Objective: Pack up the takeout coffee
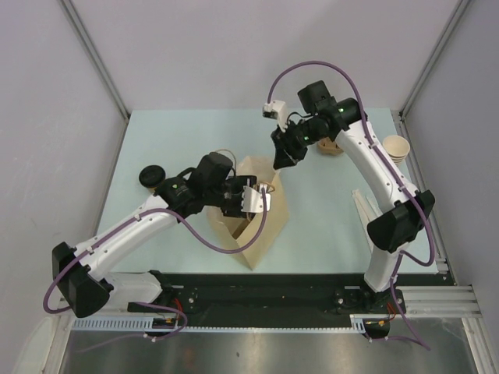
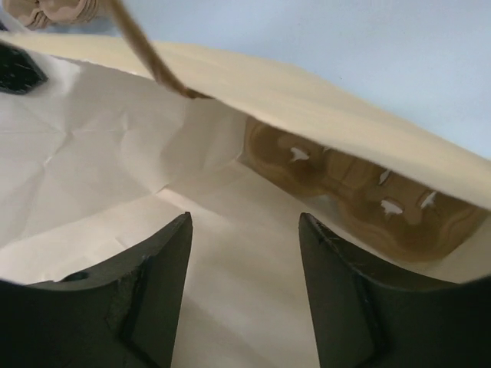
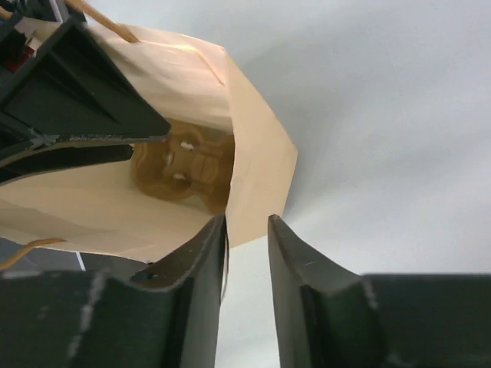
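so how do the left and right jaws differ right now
On the left gripper the jaws stand wide apart; on the right gripper only a narrow gap shows. The left gripper reaches inside the paper bag; the right gripper has its rim between the jaws. Both are black and hold nothing.

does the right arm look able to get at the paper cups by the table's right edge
Probably yes: the paper cups stand in the open beside that arm, and the right gripper, by the paper bag, holds nothing.
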Available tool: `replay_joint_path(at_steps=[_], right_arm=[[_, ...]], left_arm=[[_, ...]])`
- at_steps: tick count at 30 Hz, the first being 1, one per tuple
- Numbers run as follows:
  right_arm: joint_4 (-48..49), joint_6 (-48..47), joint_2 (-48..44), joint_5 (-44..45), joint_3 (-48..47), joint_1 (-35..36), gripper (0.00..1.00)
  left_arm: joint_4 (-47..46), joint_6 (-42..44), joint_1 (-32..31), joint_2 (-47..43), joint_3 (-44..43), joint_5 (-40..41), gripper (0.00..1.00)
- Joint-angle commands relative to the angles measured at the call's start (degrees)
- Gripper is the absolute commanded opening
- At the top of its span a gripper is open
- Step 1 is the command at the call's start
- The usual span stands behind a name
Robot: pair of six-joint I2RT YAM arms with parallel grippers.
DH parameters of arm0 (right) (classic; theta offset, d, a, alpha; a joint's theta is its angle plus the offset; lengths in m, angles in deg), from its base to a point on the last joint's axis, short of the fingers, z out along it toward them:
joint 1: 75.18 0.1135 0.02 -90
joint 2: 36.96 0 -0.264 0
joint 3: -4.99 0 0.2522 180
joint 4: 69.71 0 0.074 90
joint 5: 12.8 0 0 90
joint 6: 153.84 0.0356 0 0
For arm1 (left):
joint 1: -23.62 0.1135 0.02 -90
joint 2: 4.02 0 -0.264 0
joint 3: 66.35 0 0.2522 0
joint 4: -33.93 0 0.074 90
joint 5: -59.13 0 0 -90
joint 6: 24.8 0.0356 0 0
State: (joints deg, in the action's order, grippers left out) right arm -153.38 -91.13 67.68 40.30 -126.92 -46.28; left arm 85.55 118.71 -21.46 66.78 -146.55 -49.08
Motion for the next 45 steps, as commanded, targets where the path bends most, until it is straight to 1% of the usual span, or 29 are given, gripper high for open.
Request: replay_joint_path(at_steps=[1,3,4,5,8,10,11,13,17,18,20,22,25,30,31,32,33,35,39,42,44,45], right_arm=[[2.85,0.31,-5.05,-1.33,-0.59,-2.18,0.39],[3.2,0.31,-6.02,-1.41,0.54,-2.36,0.41],[3.46,0.13,-7.33,-1.5,1.07,-2.45,0.41],[3.73,0.13,-7.87,-1.5,2.38,-2.45,0.41],[5.48,0.39,-10.06,-1.5,4.5,-2.45,0.41],[6.28,0.31,-11.03,-1.41,5.65,-2.45,0.41],[6.36,0.22,-11.21,-1.5,5.91,-2.36,0.4],[6.71,0.22,-11.47,-1.59,6.87,-2.45,0.39],[8.38,0.48,-11.48,-1.24,9.33,-2.27,0.38],[8.56,0.57,-11.39,-1.33,10.12,-2.27,0.38],[8.82,0.92,-11.13,-1.68,10.39,-2.36,0.37],[9.0,1.27,-10.95,-2.03,10.31,-2.27,0.36],[9.26,1.27,-11.39,-2.03,10.39,-2.1,0.36],[8.74,1.01,-11.48,-1.86,11.18,-2.01,0.35],[8.74,0.92,-11.39,-1.85,11.45,-1.92,0.34],[8.82,1.01,-11.48,-1.94,12.14,-2.01,0.34],[8.91,1.01,-11.39,-1.94,12.33,-1.92,0.34],[9.52,1.01,-11.3,-2.03,13.29,-1.75,0.33],[10.32,0.92,-10.6,-2.03,13.91,-1.92,0.32],[10.67,0.83,-9.63,-2.03,14.0,-2.1,0.31],[11.02,0.66,-9.19,-1.94,14.17,-2.01,0.3],[11.02,0.57,-9.02,-2.03,14.17,-2.01,0.29]], left_arm=[[-3.05,-3.68,0.43,-1.55,0.78,-2.17,0.59],[-3.5,-4.3,0.52,-1.55,1.39,-2.35,0.52],[-3.59,-4.21,0.52,-1.55,1.57,-2.7,0.52],[-3.59,-3.51,0.52,-1.46,1.74,-2.96,0.54],[-1.66,-0.8,0.43,-1.11,1.4,-4.19,0.65],[0.0,0.0,0.43,-0.76,0.87,-5.07,0.7],[0.8,2.27,0.43,-0.67,0.35,-5.42,0.75],[2.47,5.0,0.26,-0.76,-0.1,-6.04,0.79],[6.59,9.58,-0.36,0.38,-2.47,-6.92,0.83],[8.26,10.2,-0.53,0.73,-2.99,-6.48,0.83],[9.24,10.12,-0.8,2.39,-4.84,-6.04,0.7],[11.61,9.33,-0.8,3.89,-7.2,-5.95,0.59],[12.67,9.24,-0.8,4.6,-8.01,-5.52,0.54],[11.62,9.32,-0.97,4.25,-7.66,-4.9,0.54],[11.44,9.5,-0.97,4.17,-7.66,-4.72,0.55],[11.27,9.59,-1.06,4.08,-7.57,-4.46,0.57],[10.74,9.59,-1.06,3.82,-7.48,-4.46,0.62],[9.6,10.03,-1.15,2.59,-6.87,-4.72,0.65],[7.49,12.92,-2.2,-0.22,-4.5,-3.94,0.73],[8.1,14.94,-2.9,-0.93,-3.62,-3.67,0.74],[9.85,16.35,-3.26,-0.32,-4.14,-3.23,0.72],[10.38,17.23,-3.52,-0.23,-4.32,-3.14,0.7]])
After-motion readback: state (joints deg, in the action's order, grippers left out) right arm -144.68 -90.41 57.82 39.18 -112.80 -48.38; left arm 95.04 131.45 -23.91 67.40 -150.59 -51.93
